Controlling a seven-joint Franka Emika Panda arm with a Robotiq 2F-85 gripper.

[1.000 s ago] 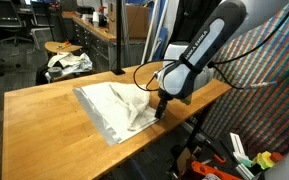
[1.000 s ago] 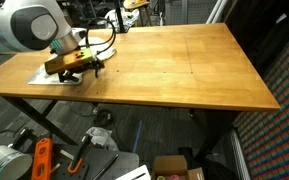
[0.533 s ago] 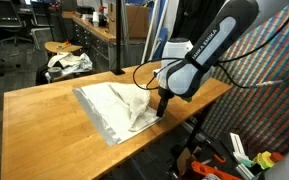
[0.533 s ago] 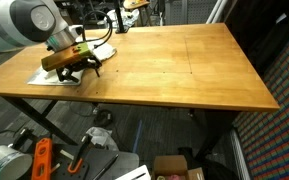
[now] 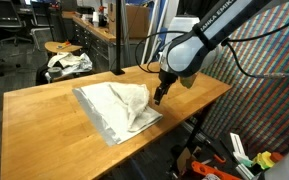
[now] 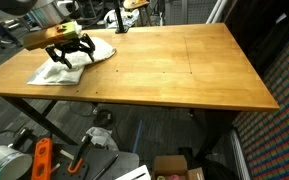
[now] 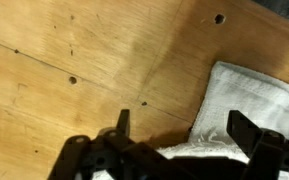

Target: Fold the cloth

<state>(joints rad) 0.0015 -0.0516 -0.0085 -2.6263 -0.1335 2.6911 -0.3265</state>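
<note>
One second back the arm [image 5: 210, 34] hung low over the table [image 5: 34, 125] edge; now it stands higher, and more of the cloth [image 5: 114, 110] shows beneath it in both exterior views. Cloth lies on the table's end near the arm, close to the edge, and has not shifted much. It is white to pale grey with a greyer border, rumpled, with a raised fold on the side under the gripper [image 5: 159, 95] and a flatter spread towards the table's middle. Gripper has come up off the cloth and hangs just above that fold, jaws wide apart, gripping nothing. Wrist view shows a dark finger [image 7: 121, 122] over bare wood and white cloth [image 7: 259, 95] beside the opposite one
</note>
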